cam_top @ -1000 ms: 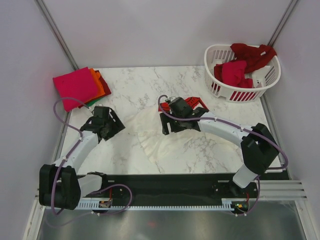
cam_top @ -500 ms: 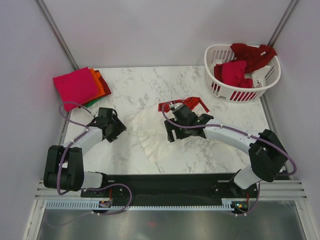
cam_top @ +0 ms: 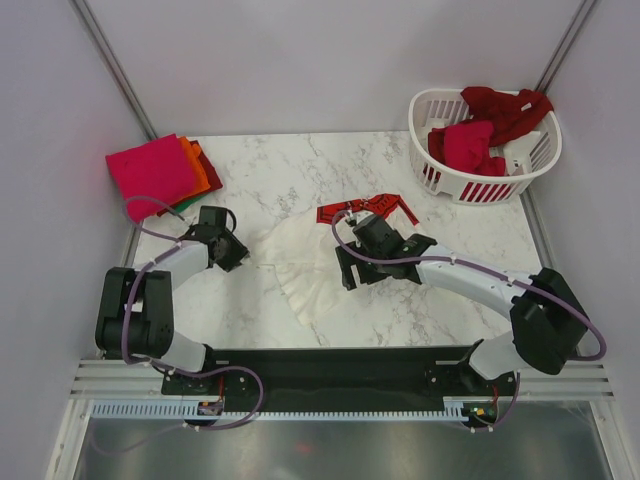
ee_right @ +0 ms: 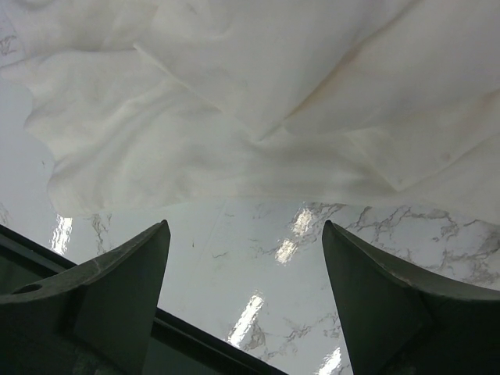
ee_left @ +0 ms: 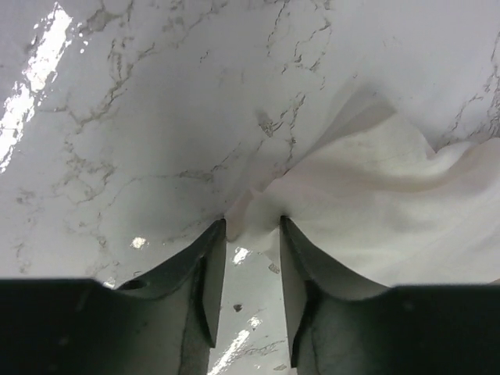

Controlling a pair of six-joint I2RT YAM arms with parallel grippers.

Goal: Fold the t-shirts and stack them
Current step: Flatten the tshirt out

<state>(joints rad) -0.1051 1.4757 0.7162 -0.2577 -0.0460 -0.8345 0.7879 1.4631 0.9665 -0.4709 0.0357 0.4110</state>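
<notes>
A cream-white t-shirt (cam_top: 300, 270) lies spread and rumpled in the middle of the marble table, with a red patch (cam_top: 368, 207) at its far edge. My left gripper (cam_top: 240, 258) is at the shirt's left edge. In the left wrist view its narrowly spaced fingers (ee_left: 252, 226) are closing around a corner of the white cloth (ee_left: 375, 195), which is pulled into a ridge. My right gripper (cam_top: 348, 278) is over the shirt's right part. In the right wrist view it (ee_right: 244, 226) is wide open and empty, just short of the cloth's edge (ee_right: 234, 101).
A stack of folded shirts (cam_top: 152, 172), magenta on top with orange, green and dark red beneath, sits at the far left. A white slatted basket (cam_top: 440, 175) at the far right holds red shirts (cam_top: 470, 145). Grey walls stand close on both sides.
My left arm has lowered with its gripper at the shirt's corner. My right gripper has moved nearer and slightly right over the shirt.
</notes>
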